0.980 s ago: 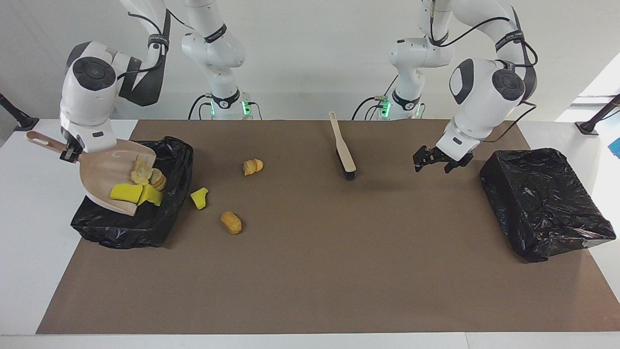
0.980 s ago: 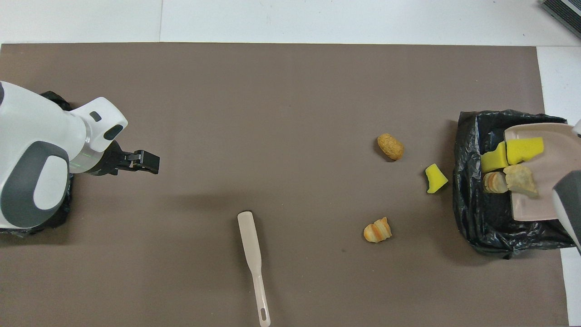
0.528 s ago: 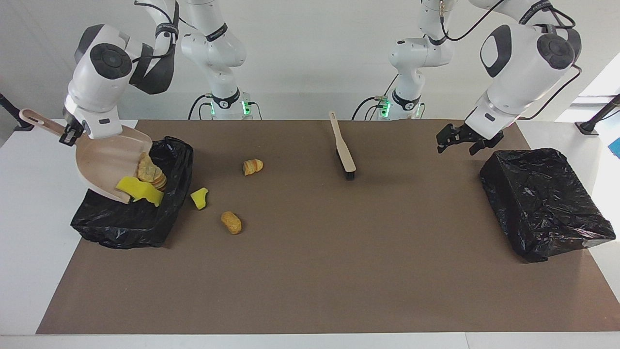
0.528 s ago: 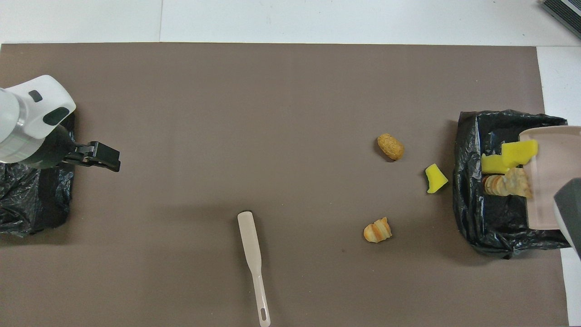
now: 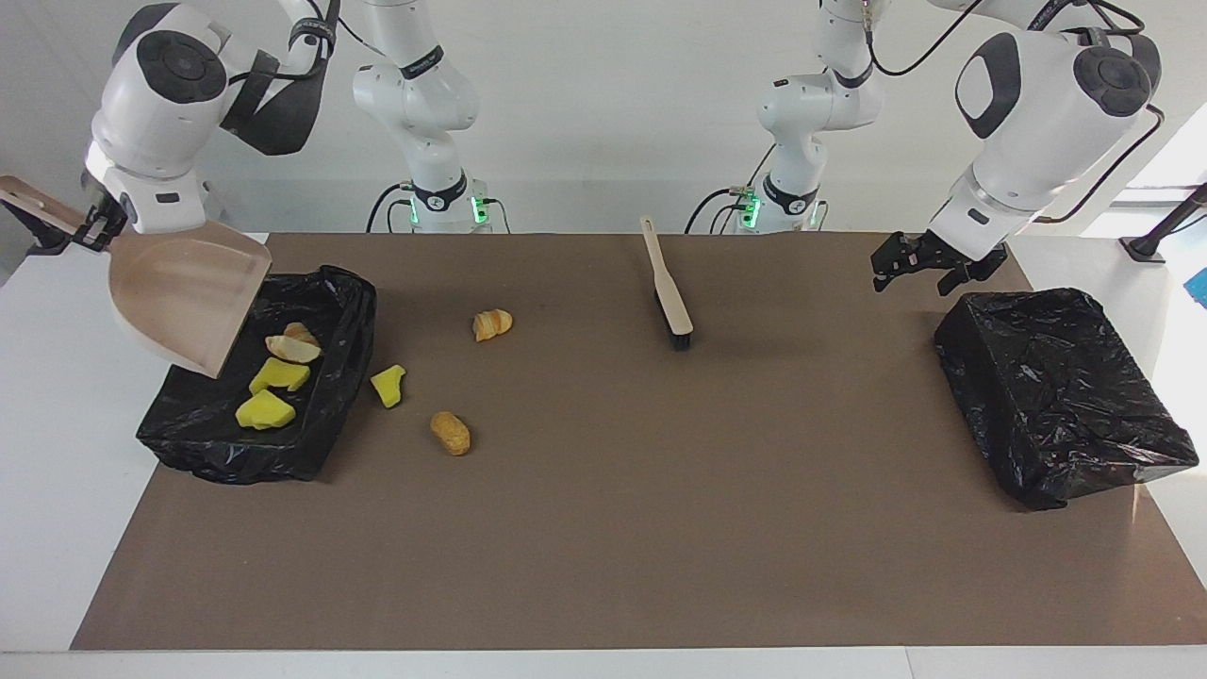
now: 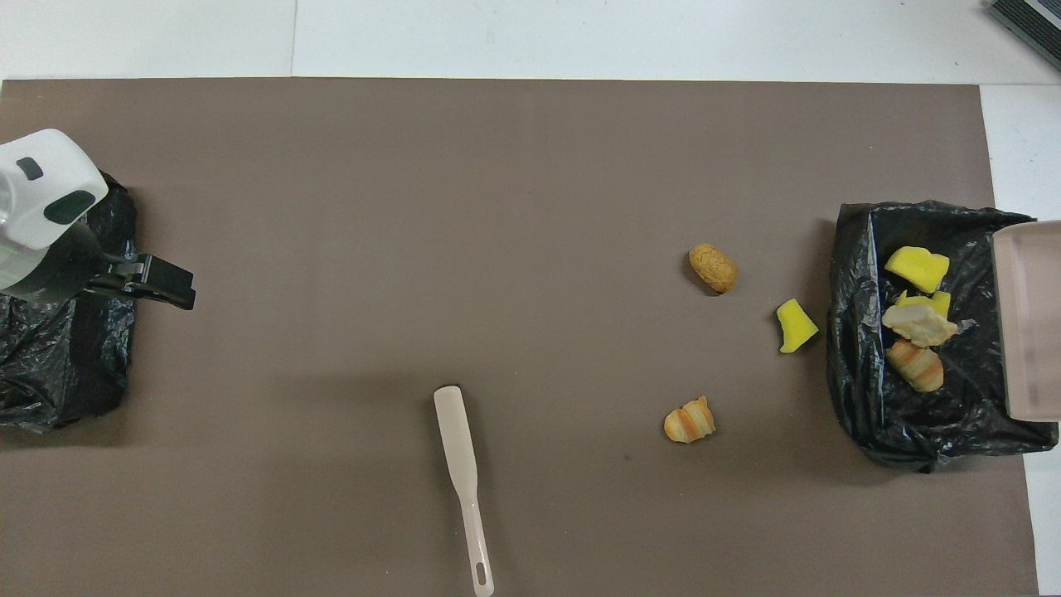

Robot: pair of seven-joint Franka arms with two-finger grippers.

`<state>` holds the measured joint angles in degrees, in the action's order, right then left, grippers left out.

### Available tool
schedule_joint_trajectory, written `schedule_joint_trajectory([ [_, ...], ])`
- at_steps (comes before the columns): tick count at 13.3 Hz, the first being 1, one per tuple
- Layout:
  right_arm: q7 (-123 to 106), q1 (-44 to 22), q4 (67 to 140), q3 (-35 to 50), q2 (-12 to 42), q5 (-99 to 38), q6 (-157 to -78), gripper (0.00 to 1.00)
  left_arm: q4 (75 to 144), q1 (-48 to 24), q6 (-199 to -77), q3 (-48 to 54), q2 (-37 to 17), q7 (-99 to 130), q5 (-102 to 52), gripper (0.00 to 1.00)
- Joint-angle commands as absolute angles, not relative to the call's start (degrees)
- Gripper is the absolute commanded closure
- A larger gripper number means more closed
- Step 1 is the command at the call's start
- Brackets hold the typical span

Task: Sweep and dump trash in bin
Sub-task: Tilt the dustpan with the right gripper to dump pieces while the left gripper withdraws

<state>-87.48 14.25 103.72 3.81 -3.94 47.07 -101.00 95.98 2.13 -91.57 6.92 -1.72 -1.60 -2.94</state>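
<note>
Now four chunks in bin, three outside; right gripper clamps dustpan; left gripper seemingly open.

Bright even light, soft shadows, sharp focus.

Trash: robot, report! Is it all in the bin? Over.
Right gripper holds tipped dustpan over bin. Left gripper waits. Four trash pieces in bin; three on mat.

Open mat mid-table, broken only by the brush and three loose chunks beside the bin
</note>
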Motion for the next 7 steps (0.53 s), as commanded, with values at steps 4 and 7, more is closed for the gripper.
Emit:
schedule_joint_trajectory([
  [4,-74.05,13.71,102.48,6.76,-3.60,37.29,-99.58,1.00,94.14,2.12,-93.43,7.38,-1.23,-2.11,-1.93,0.00],
  [7,-55.43,9.43,102.31,8.79,-3.34,30.08,-99.41,1.00,93.52,-4.28,-92.20,1.87,0.08,-2.20,-1.58,0.00],
])
